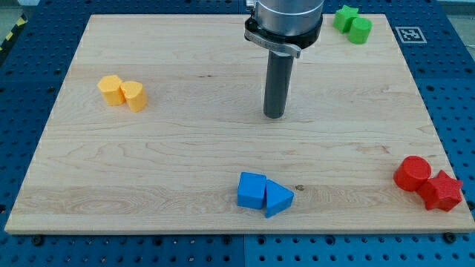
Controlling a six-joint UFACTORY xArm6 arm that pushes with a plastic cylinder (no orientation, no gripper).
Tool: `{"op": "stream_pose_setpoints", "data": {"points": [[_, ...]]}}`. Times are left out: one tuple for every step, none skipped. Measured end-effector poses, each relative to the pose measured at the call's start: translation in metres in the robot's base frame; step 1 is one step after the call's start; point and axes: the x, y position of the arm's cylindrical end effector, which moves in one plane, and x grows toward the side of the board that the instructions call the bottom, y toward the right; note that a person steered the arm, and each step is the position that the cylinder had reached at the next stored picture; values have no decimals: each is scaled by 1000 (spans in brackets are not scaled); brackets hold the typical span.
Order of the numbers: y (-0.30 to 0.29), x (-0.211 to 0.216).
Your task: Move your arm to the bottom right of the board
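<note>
**Tip mid-board, bottom right corner well off**

My tip (pixel 274 116) rests on the wooden board (pixel 185 170) a little right of centre and above the middle, touching no block. It is a plain dark rod with nothing to open or close, hanging from a shiny metal collar at the view's top.

The board's bottom right corner lies well apart from my tip, down and to the view's right. There sit the red cylinder (pixel 412 173) and, just beside it at its lower right, the red star (pixel 443 190), close to the board's edge.

Below my tip, near the bottom edge, the blue cube (pixel 251 190) touches the blue wedge (pixel 277 199). At the top right the green star (pixel 345 16) and green cylinder (pixel 361 30) sit together. Far left, the yellow pair (pixel 123 92) stands side by side, shapes hard to make out.

The board is pale, smooth-grained wood; the blocks look matte and solid-coloured.
</note>
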Motion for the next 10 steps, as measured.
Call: {"op": "stream_pose_setpoints", "data": {"points": [[0, 0], [0, 19], [8, 19], [32, 19], [55, 42], [85, 66], [108, 95], [115, 117], [115, 123], [127, 165]]}}
